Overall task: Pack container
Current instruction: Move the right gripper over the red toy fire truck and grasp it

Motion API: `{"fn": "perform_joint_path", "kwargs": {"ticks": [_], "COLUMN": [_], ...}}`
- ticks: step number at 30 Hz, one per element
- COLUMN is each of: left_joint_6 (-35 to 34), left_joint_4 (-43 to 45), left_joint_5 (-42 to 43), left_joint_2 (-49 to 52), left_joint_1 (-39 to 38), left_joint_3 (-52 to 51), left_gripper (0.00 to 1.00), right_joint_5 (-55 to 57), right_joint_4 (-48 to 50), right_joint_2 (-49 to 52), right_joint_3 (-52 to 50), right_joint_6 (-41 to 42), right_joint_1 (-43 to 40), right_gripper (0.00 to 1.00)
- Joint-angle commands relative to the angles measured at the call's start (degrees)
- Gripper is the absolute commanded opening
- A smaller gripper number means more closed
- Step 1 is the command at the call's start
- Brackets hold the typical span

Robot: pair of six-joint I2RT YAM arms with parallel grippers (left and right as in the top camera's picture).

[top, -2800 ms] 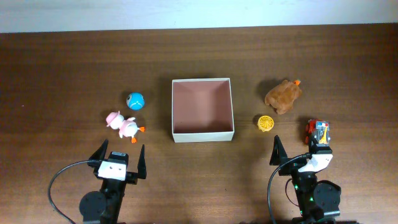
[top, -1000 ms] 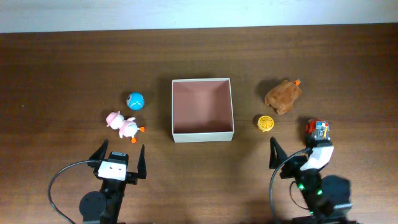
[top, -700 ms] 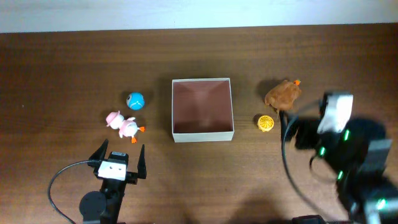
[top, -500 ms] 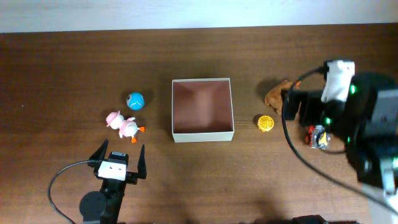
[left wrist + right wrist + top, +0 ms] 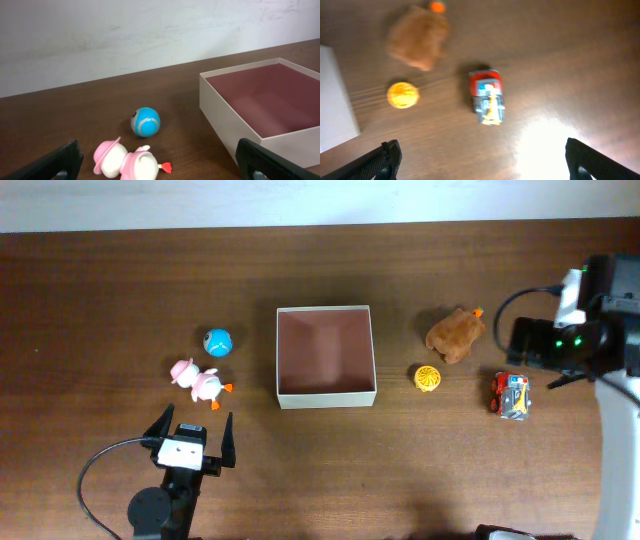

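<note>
The container [image 5: 326, 396] is a square shallow box with white walls and a pink-brown inside, and it stands empty at the table's centre. It also shows in the left wrist view [image 5: 220, 107]. My left gripper [image 5: 191, 430] is open and empty near the front edge. It is just in front of a pink duck toy [image 5: 200, 382] and a blue ball [image 5: 218, 340]. My right gripper [image 5: 540, 352] is open and empty, raised high over the right side. It looks down on a red toy car [image 5: 487, 96], an orange ball [image 5: 403, 95] and a brown plush [image 5: 417, 40].
In the overhead view the brown plush [image 5: 457, 334], the orange ball [image 5: 427, 378] and the red toy car [image 5: 511, 395] lie right of the container. A pale wall lies beyond the table's far edge [image 5: 320, 224]. The container's white corner shows at the left edge of the right wrist view [image 5: 335, 100].
My right arm has risen from the front edge and swung back and to the right, uncovering the toy car. My left arm and the toys have not moved.
</note>
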Motion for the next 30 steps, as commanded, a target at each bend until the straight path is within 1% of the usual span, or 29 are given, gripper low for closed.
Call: {"fn": "perform_joint_path", "kwargs": {"ticks": [1,3,5,9,15,22,30], "left_joint_6": [0.7,0.7,0.7,0.7,0.7,0.7,0.7], "left_joint_4": [0.0,0.0,0.0,0.0,0.0,0.0,0.0], "left_joint_5": [0.8,0.8,0.8,0.8,0.8,0.8,0.8], "left_joint_2": [-0.5,-0.5,-0.5,-0.5,-0.5,-0.5,-0.5], "left_joint_1": [0.4,0.4,0.4,0.4,0.4,0.4,0.4], "left_joint_3": [-0.2,-0.2,-0.2,-0.2,-0.2,-0.2,-0.2], "left_gripper": [1.00,1.00,1.00,1.00,1.00,1.00,1.00], "right_joint_5": [0.5,-0.2,-2.7,-6.7,-9.5,-8.6,-6.2], "right_joint_4": [-0.6,0.0,1.0,6.0,13.2,17.0,17.6], "right_joint_2": [3.8,6.3,8.9,13.7,16.3,17.0,19.6], "right_joint_3": [0.9,-0.1,-2.2,-9.2,-15.4,-16.6,-16.6], "right_joint_6": [1.8,1.7,-0.1,-1.0,-0.8,-1.5,-1.3], "right_joint_1": [-4.0,-5.2,-6.2,-6.9,-6.9,-6.9,-6.9], "right_gripper": [0.99,0.99,0.99,1.00,0.99,0.99,0.99]}}
